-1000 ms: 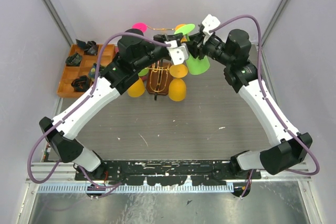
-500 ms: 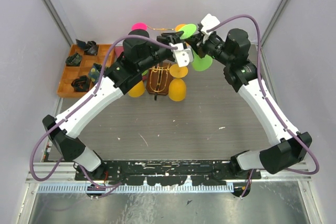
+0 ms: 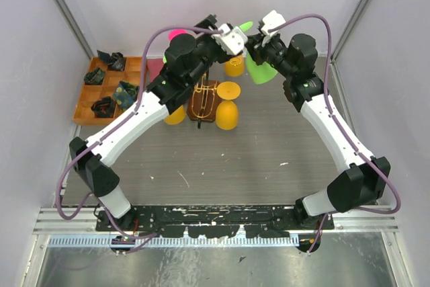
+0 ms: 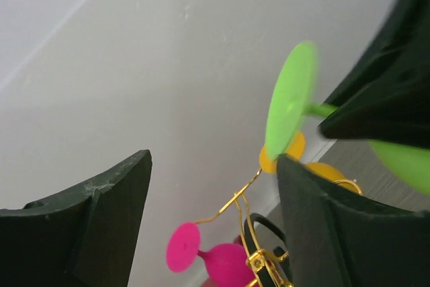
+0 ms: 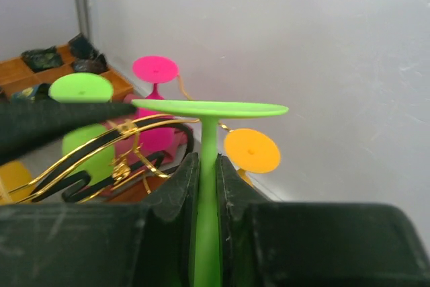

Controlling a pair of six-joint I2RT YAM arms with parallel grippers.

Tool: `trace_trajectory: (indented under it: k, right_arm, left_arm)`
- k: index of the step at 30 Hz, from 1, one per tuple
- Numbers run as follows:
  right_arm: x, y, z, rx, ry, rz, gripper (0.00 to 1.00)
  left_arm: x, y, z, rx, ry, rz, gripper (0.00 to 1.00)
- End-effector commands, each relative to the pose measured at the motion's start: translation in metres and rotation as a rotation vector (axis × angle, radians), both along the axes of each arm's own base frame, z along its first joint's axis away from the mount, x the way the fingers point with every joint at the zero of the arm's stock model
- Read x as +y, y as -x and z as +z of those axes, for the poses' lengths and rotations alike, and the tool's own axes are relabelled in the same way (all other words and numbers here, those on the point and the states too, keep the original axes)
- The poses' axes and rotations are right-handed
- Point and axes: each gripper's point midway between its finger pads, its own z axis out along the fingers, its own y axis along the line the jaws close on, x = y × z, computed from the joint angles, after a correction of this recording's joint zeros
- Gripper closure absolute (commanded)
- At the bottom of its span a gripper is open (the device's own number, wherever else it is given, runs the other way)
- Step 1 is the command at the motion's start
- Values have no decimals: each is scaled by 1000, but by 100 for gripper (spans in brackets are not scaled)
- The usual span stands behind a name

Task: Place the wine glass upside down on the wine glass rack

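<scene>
Left fingers (image 4: 101,226) are spread wide with nothing between them, above the gold rack (image 3: 203,101). Right fingers (image 5: 176,193) pinch the green wine glass (image 5: 209,108) by its stem, held aloft just right of the rack, foot uppermost. The bowl is hidden in the right wrist view but shows from overhead.

Green wine glass (image 5: 207,159), gripped by its stem, hangs foot-up beside the gold wire rack (image 3: 202,101).

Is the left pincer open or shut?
Open. In the left wrist view, the two fingers of the left pincer stand wide apart and grip nothing.
</scene>
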Motion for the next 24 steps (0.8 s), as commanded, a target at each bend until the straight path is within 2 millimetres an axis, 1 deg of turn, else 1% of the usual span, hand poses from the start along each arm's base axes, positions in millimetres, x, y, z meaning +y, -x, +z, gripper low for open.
trace_trajectory:
  k: [1,2,4,6,7,9,12,15,17,20,24]
  right_arm:
    - [-40,-18,14,-45,-128,-97,99]
    - [-46,-21,13,-42,-159,-104,99]
    - [-56,-26,8,-36,-209,-112,99]
    - [-63,-28,3,-50,-246,-121,99]
    - [-66,-28,-4,-47,-264,-129,99]
    - [-70,-31,-12,-41,-300,-134,99]
    - [-65,-32,-32,18,-324,-93,99]
    - [-55,-24,-44,24,-364,-24,99]
    - [-52,-18,-50,16,-397,4,99]
    - [-47,-11,-65,8,-412,46,99]
    - [-39,-3,-78,-1,-445,112,99]
  left_arm:
    - [107,-30,72,15,452,299,21]
    - [116,-32,75,28,486,301,21]
    - [126,-33,79,41,532,289,21]
    - [133,-32,83,49,567,278,21]
    - [135,-32,83,53,584,277,21]
    - [137,-34,81,65,603,277,21]
    - [136,-37,75,85,617,270,21]
    - [132,-40,72,94,618,258,21]
    - [130,-40,72,95,621,251,20]
    - [129,-40,71,101,634,239,20]
    - [126,-41,65,134,687,208,20]
